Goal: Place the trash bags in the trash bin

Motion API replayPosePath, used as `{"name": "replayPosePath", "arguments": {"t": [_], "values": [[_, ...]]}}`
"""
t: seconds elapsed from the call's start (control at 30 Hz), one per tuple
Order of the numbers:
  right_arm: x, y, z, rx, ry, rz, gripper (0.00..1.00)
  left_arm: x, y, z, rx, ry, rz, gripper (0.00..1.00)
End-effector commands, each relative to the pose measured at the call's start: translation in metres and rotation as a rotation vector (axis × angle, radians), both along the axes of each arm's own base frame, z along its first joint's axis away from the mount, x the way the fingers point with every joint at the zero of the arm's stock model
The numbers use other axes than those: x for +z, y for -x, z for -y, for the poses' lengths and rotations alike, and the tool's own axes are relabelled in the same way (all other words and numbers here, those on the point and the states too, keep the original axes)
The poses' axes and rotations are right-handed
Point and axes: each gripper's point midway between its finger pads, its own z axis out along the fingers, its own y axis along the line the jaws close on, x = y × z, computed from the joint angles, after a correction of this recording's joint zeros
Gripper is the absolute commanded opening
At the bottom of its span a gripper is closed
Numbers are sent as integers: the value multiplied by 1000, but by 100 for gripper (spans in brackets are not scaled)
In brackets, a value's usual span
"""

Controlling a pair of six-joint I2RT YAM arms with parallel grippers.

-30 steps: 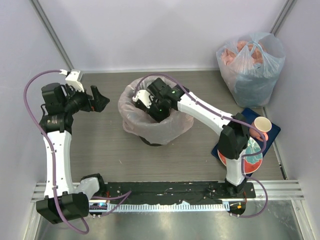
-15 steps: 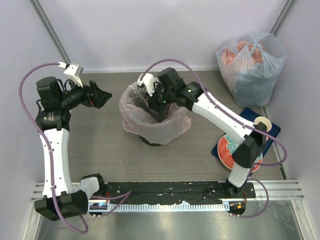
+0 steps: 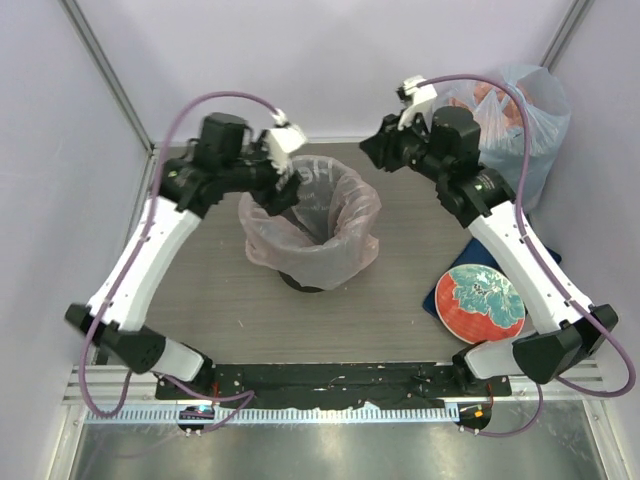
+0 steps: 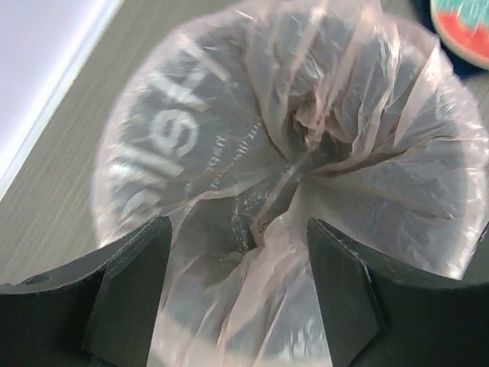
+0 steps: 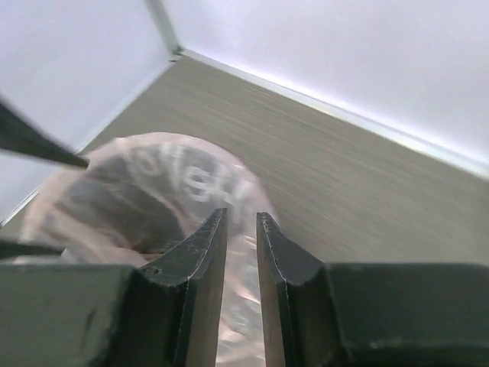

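The trash bin (image 3: 303, 283) is a black round bucket at the middle of the table. The pale pink trash bag (image 3: 322, 228) lines it, with its edge folded out over the rim and its middle puckered down inside. My left gripper (image 3: 287, 187) hangs over the bin's back left rim. It is open wide and empty, and the bag (image 4: 306, 153) lies below between its fingers (image 4: 126, 287). My right gripper (image 3: 372, 150) is raised behind the bin's back right. It is nearly shut, with a narrow empty gap (image 5: 241, 229), and the bag (image 5: 145, 191) lies below and beyond it.
A bulging clear-bluish bag (image 3: 512, 120) with pink and blue contents stands in the back right corner. A red and teal plate (image 3: 481, 303) lies to the right of the bin; it also shows in the left wrist view (image 4: 467, 23). Walls close in the back and both sides.
My right gripper has risen out of the bin and moved to the back right. My left arm has swung from the far left to over the bin's back left rim.
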Motion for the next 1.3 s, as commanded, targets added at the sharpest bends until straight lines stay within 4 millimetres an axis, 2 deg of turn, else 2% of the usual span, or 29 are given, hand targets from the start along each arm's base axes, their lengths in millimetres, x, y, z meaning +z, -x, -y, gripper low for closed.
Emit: {"name": "replayPosePath", "arguments": {"t": [0.0,0.07,0.13,0.17,0.27,0.43,0.57,0.73,0.83,0.87,1.0,1.03,1.2,1.27], "values": [[-8,-18,44,-167,-127,-91,28,-62,-3,9,-48,-409,-23,68],[-10,-18,54,-191,-129,-94,29,-87,-3,20,-86,-483,-74,63],[-8,-15,61,-195,-133,-91,29,-100,-5,19,-85,-530,-110,54],[-12,-15,61,-195,-127,-97,29,-113,-7,23,-93,-559,-139,49],[-17,-15,66,-200,-119,-102,29,-134,-6,20,-99,-611,-195,38],[-24,-15,67,-179,-110,-113,29,-189,5,11,-118,-679,-289,31],[-32,-15,64,-149,-100,-121,29,-213,7,10,-104,-700,-341,26],[-41,-12,53,-78,-96,-142,30,-236,6,11,-112,-738,-395,26],[-49,-13,48,-51,-95,-165,33,-245,3,12,-112,-755,-409,32],[-52,-13,46,-41,-94,-173,33,-253,3,13,-121,-768,-427,34],[-63,-16,37,2,-90,-209,35,-273,3,10,-141,-804,-453,35],[-69,-19,34,7,-86,-224,36,-279,6,7,-148,-816,-466,35],[-77,-29,31,8,-82,-242,37,-308,15,0,-178,-846,-502,35],[-77,-30,30,12,-86,-243,39,-316,19,0,-196,-842,-526,41]]}}
